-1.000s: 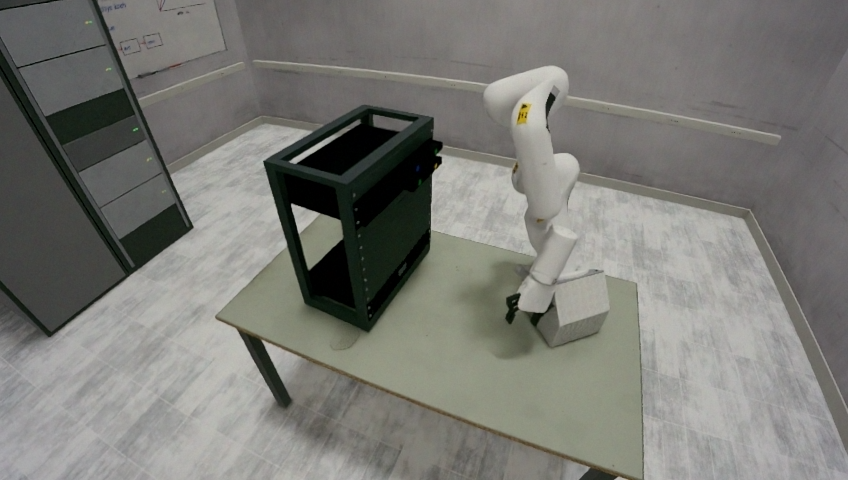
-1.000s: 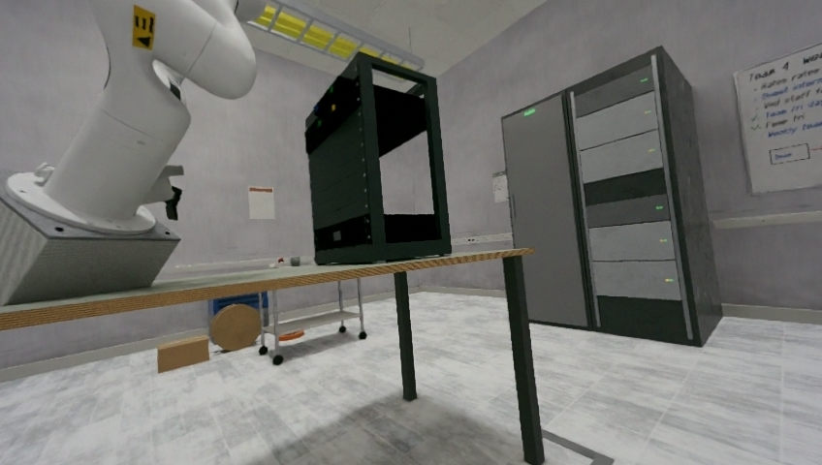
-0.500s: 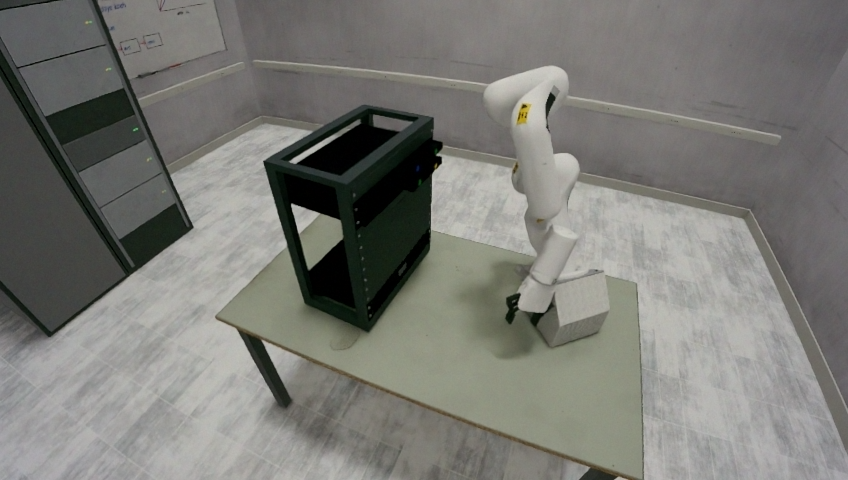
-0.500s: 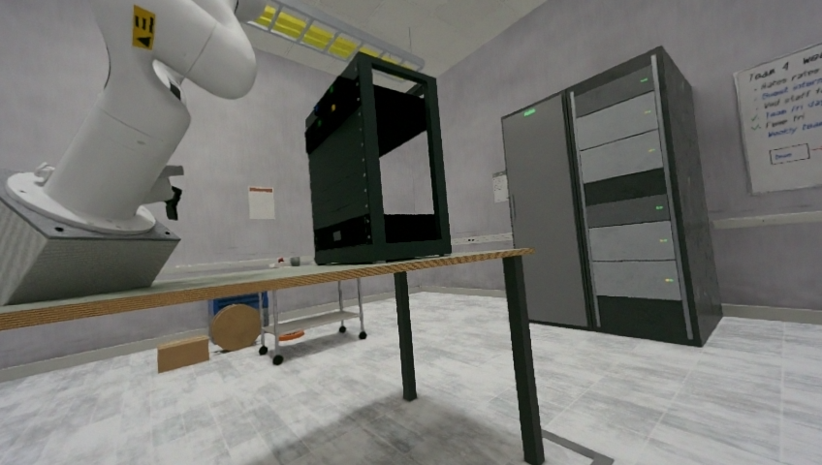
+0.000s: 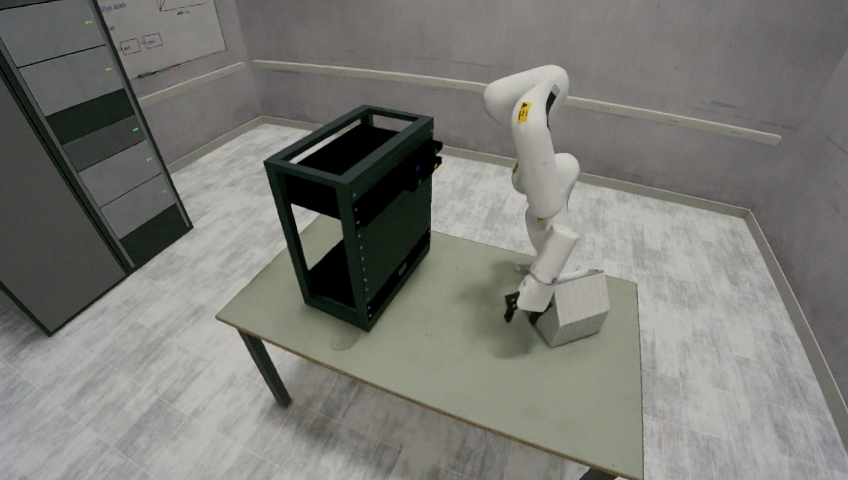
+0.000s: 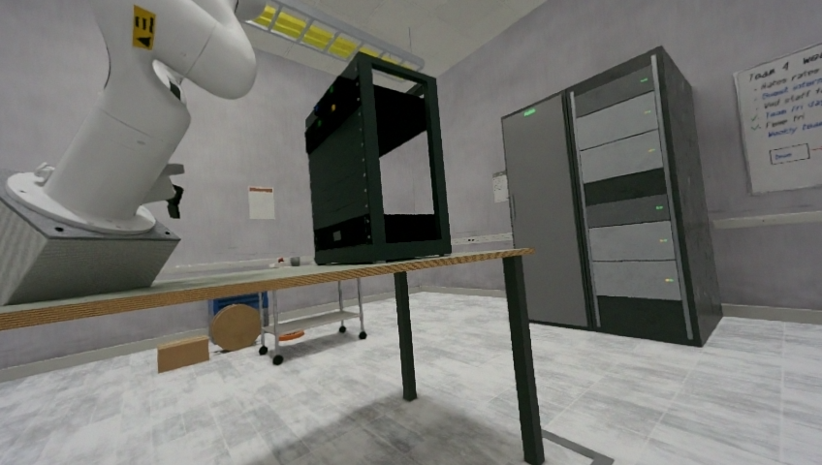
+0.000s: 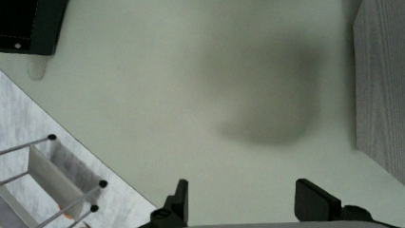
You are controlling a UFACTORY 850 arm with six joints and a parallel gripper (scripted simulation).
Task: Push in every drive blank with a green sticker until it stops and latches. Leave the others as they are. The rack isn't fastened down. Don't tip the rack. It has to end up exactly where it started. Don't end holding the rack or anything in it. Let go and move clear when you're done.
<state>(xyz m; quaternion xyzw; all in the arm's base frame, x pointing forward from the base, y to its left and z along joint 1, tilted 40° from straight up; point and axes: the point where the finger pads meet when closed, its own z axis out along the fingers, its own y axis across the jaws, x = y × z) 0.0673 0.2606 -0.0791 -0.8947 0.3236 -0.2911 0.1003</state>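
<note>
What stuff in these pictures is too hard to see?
- Drive blanks: top view, only tiny nubs poking out near the top of the rack; which stickers are green is too small to tell.
- Rack front: exterior view, seen edge-on and dark, so the slots blur together.
- Pincer: wrist view, cut off by the bottom edge; only open fingers show.
- Rack in the wrist view: just one corner, cut off top left.
</note>
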